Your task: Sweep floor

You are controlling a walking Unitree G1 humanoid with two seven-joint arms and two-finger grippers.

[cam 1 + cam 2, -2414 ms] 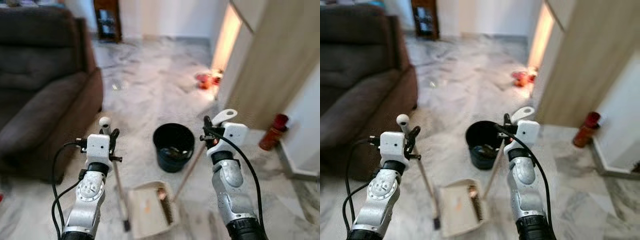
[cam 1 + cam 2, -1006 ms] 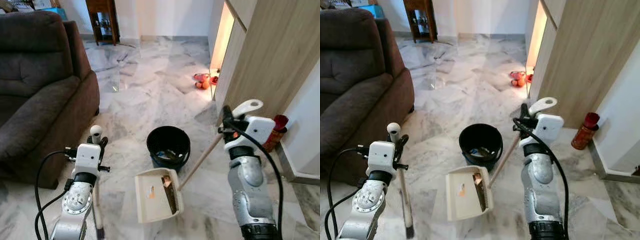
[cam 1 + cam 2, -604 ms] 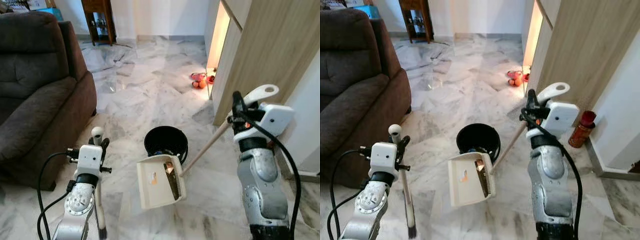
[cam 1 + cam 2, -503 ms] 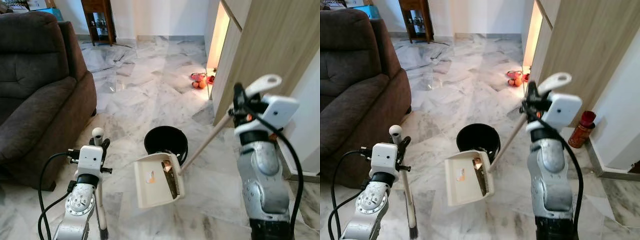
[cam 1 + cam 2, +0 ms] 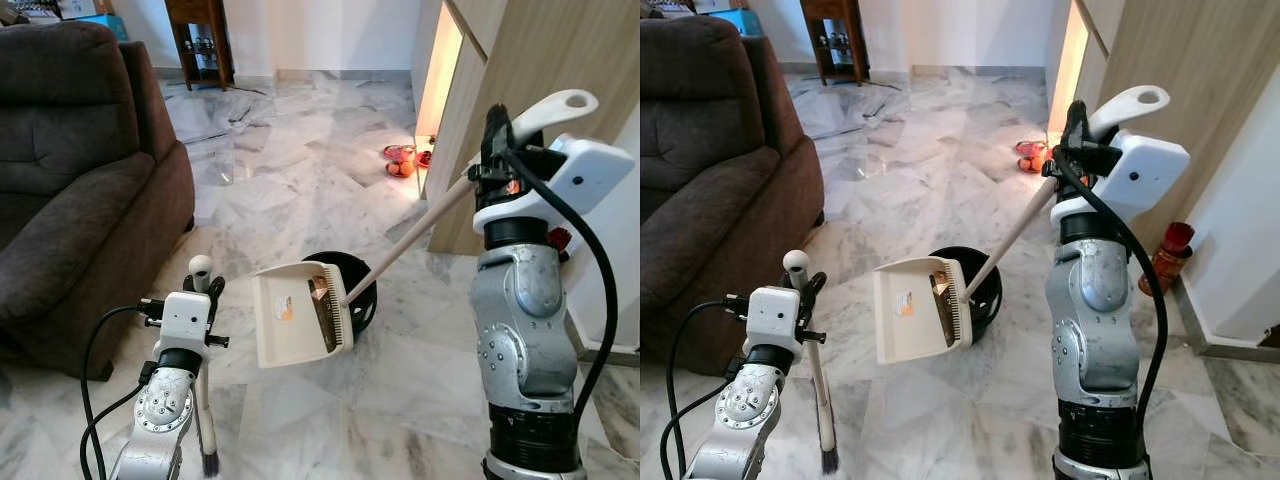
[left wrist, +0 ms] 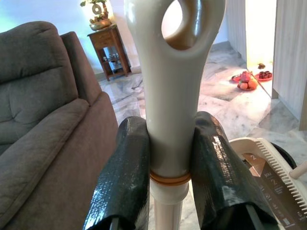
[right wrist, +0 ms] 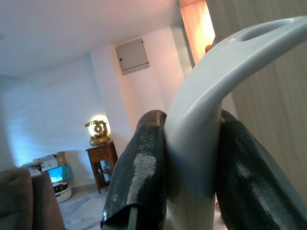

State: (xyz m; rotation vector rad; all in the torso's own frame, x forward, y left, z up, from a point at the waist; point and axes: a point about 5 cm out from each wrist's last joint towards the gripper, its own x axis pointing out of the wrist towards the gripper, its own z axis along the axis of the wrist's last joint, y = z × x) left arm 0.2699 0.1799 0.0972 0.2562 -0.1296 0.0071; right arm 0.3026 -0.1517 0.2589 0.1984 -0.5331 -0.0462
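Note:
A cream dustpan (image 5: 296,314) hangs in the air, tilted, just in front of the black bucket (image 5: 360,296) on the marble floor. Brown debris (image 5: 320,289) lies in the pan beside its comb. The pan's long pale handle (image 5: 420,235) runs up to my right gripper (image 5: 497,150), which is shut on its looped top end (image 7: 218,86). At lower left my left gripper (image 5: 207,296) is shut on the cream brush handle (image 6: 170,96). The brush stick points down, with its dark bristle tip (image 5: 828,460) near the floor.
A dark brown sofa (image 5: 70,180) fills the left side. A wooden cabinet wall (image 5: 570,50) stands at the right, with a red bottle (image 5: 1170,255) at its foot. Red and orange items (image 5: 400,160) lie by the lit doorway. A small wooden table (image 5: 205,40) stands at the far wall.
My right arm has risen and lifted the dustpan off the floor to bucket height, tilting it. The left arm with the brush has stayed almost still.

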